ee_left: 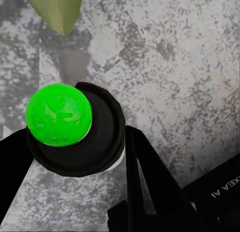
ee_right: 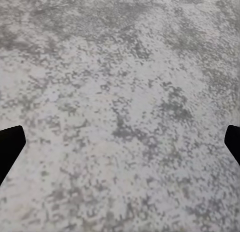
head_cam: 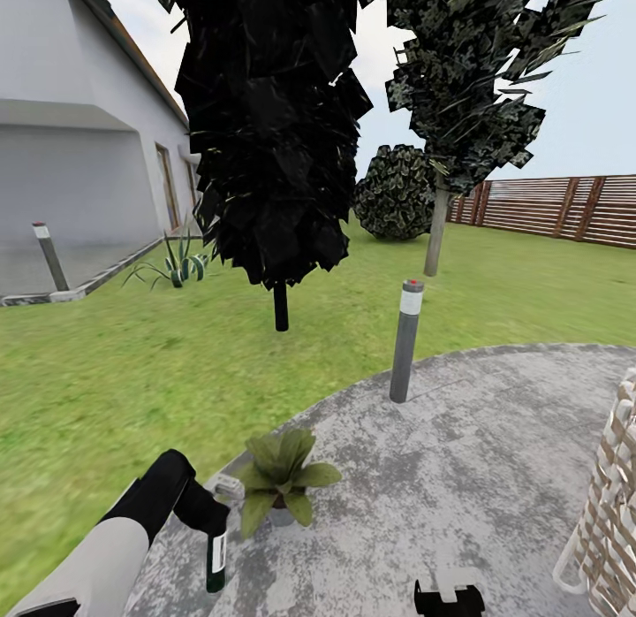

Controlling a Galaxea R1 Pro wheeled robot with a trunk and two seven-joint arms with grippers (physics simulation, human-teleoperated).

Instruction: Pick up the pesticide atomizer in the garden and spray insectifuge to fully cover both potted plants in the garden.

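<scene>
Two left fingers (ee_left: 145, 182) clamped on pesticide atomizer (head_cam: 216, 559), beside potted plant (head_cam: 281, 472), right fingers (ee_right: 10, 147) apart

A potted plant (head_cam: 281, 477) stands on the paved patch (head_cam: 477, 476) near its left edge, with lawn (head_cam: 106, 369) to the left and beyond. The left gripper (head_cam: 215, 536) holds the pesticide atomizer (head_cam: 216, 559) upright just left of the plant. A bollard (head_cam: 405, 341) stands at the patch's far edge. Behind it rise two trees (head_cam: 274, 131), then a shrub (head_cam: 396, 193). A fence (head_cam: 556, 206) runs far right, a house (head_cam: 79, 140) far left. The right gripper (head_cam: 449, 599) sits low, right of the atomizer.
</scene>
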